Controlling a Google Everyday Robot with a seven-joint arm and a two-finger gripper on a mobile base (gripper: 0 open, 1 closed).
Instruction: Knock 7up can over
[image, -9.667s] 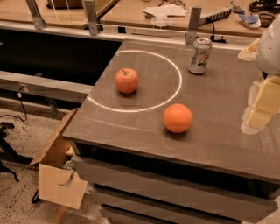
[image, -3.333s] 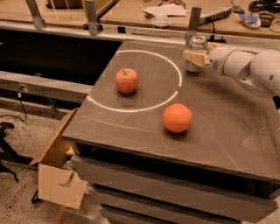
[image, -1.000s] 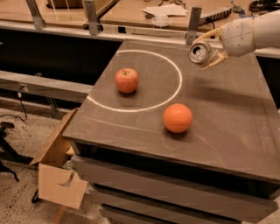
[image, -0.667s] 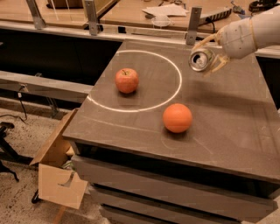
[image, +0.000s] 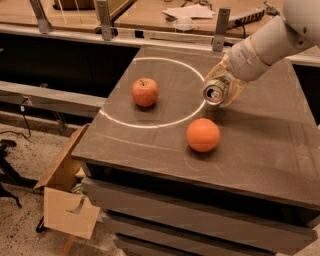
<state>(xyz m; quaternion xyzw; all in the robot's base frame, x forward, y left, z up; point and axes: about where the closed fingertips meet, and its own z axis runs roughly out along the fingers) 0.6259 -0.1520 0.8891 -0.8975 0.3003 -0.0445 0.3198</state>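
Gripper (image: 223, 86) opening around 7up can (image: 214, 93) | arm extends from upper right | can tipped sideways

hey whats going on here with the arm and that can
A white robot arm reaches in from the right, and its gripper has its fingers opening around the small silver-white aluminium 7up can. The can is tipped over, shiny top towards the camera, at the right edge of the white circle on the dark table. Whether it touches the table is unclear. A red apple sits inside the circle; a round orange fruit sits just outside it.
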